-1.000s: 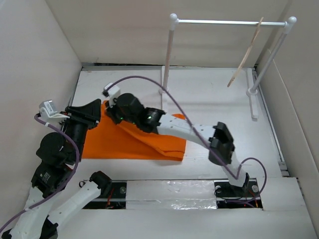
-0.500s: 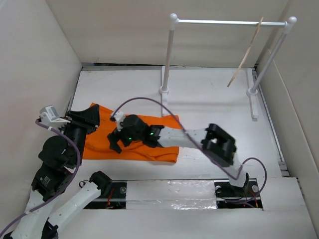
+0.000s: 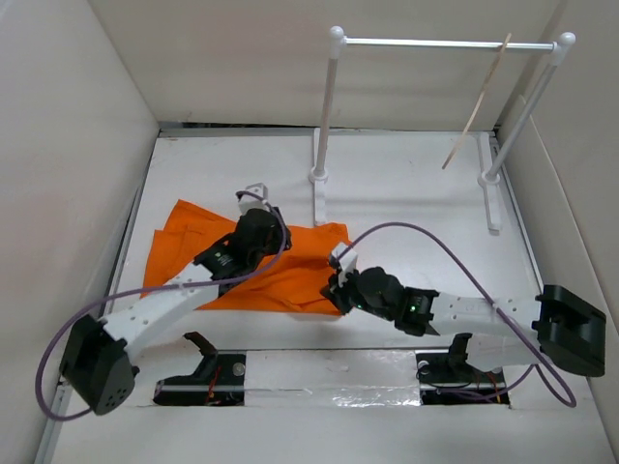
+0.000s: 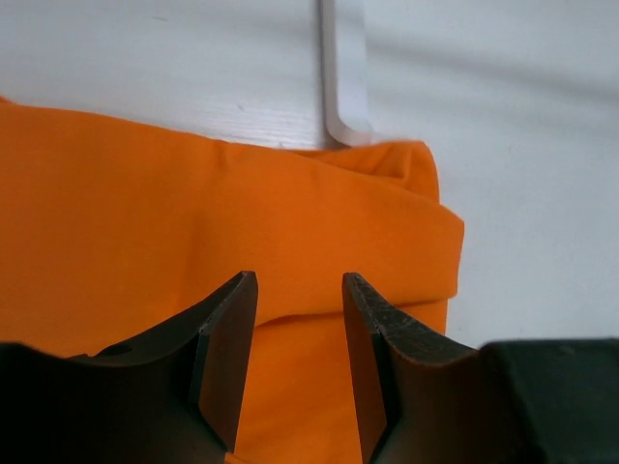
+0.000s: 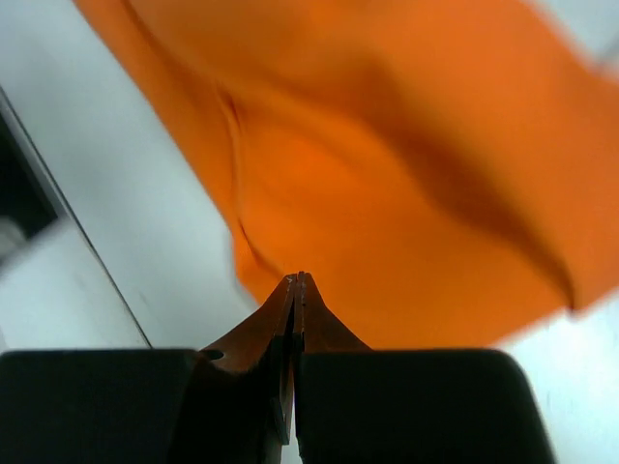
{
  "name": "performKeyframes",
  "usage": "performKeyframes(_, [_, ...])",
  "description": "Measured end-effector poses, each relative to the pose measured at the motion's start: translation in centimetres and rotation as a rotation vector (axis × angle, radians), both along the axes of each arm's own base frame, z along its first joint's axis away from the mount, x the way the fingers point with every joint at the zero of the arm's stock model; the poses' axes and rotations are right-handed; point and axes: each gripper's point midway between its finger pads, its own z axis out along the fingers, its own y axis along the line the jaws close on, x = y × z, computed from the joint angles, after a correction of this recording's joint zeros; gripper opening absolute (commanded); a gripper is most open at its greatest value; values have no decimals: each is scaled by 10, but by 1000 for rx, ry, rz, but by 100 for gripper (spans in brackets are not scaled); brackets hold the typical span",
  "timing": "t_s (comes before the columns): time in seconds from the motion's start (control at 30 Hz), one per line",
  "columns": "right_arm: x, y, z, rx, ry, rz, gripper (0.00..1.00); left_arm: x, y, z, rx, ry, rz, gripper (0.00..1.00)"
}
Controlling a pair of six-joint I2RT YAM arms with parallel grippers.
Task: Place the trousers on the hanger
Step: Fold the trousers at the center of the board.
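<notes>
Left gripper (image 4: 298, 290): jaws spread, nothing pinched, over the trousers (image 3: 179, 242), which lie flat on the table (image 3: 416, 222), left of centre. I judge them light and limp, likely to sag and slip, so grab doubled fabric at an edge. Right gripper (image 5: 295, 282): pressed together at their near right corner; can't tell if it has cloth. The hanger (image 3: 479, 101) is on the rack (image 3: 435, 43), far right.

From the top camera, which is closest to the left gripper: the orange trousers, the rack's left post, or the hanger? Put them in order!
1. The trousers, right underneath the left gripper.
2. The rack's left post, a bit behind it and to the right.
3. The hanger, far off, hanging at the rod's right end.
</notes>
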Motion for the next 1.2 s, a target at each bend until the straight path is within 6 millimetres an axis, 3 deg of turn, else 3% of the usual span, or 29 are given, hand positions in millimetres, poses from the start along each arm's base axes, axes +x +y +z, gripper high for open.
performKeyframes(0.07, [-17,-23,-35,-61,33,0,13,0,-25,-7,33,17,-82,38])
performKeyframes(0.13, [-26,-43,-54,-93,52,-18,16,9,-55,-6,62,25,-161,38])
performKeyframes(0.23, [-30,-53,-59,-84,54,-46,28,34,-103,1,76,15,-262,38])
performKeyframes(0.3, [-27,-54,-58,-81,50,-67,30,49,-130,-1,98,17,-317,38])
performKeyframes(0.4, [-22,-54,-63,-112,51,-91,30,63,-162,-17,158,42,-388,39])
performKeyframes(0.5, [-18,-53,-69,-144,51,-106,29,65,-190,-41,232,88,-474,41])
performKeyframes(0.6, [-13,-54,-69,-153,40,-134,27,62,-204,-64,292,131,-534,41])
performKeyframes(0.73, [-8,-58,-70,-162,31,-160,26,60,-206,-86,343,182,-578,41])
performKeyframes(0.93, [1,-61,-84,-212,46,-186,26,59,-204,-93,380,207,-608,39])
performKeyframes(1.03, [2,-63,-93,-237,55,-192,19,57,-203,-94,392,209,-621,34])
performKeyframes(1.07, [2,-62,-93,-237,54,-192,7,57,-202,-95,395,211,-623,32])
performKeyframes(1.13, [3,-62,-92,-230,53,-196,0,56,-201,-98,406,218,-632,25])
performKeyframes(1.2, [4,-62,-91,-226,51,-201,0,55,-200,-101,417,224,-638,17])
